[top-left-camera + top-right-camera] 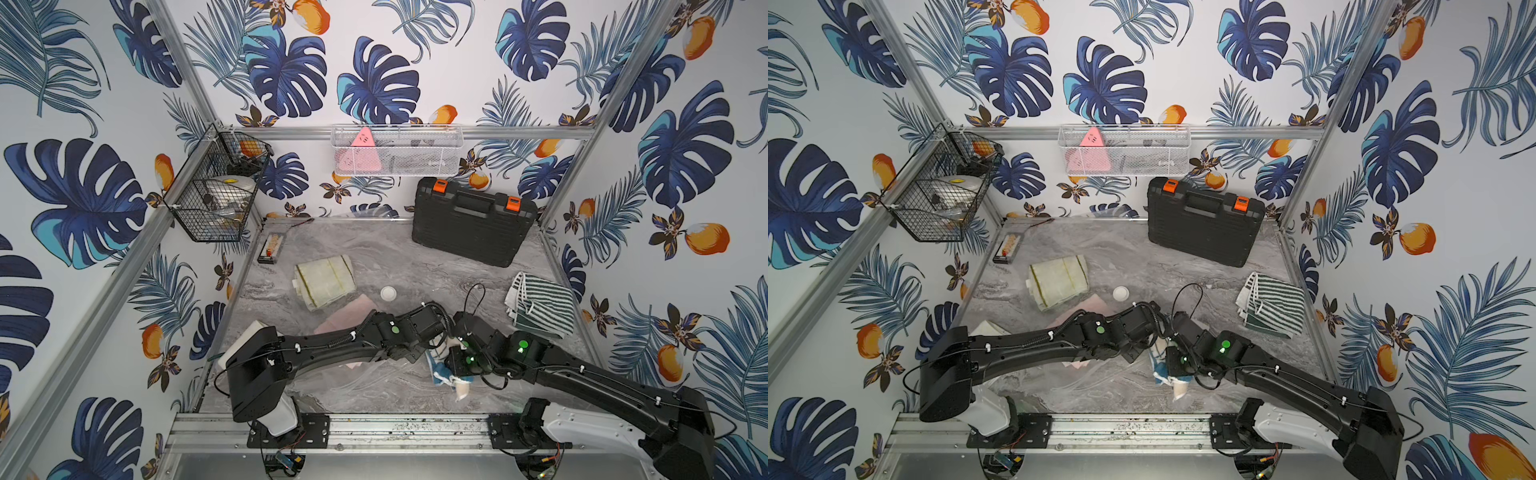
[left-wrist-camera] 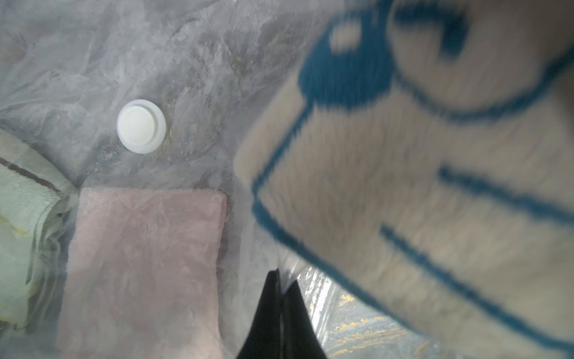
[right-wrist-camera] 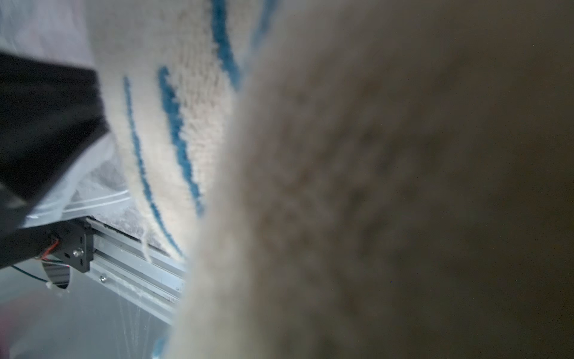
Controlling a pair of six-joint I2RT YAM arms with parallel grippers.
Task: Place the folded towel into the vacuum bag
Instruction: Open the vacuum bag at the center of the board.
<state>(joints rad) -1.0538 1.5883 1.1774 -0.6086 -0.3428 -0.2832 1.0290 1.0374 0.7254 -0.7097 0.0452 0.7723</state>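
Cream towel, blue outlines; bag clear, crinkled.

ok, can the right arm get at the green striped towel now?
Probably not yet: the right arm holds the blue-patterned towel. The green striped towel lies uncovered beside it, so the way looks free otherwise.

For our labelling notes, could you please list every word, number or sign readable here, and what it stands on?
No text can be read.
Pink triangular card in the white mesh basket: dark marks, too small to read.
Cream terry towel with blue lines: a pattern, no letters.
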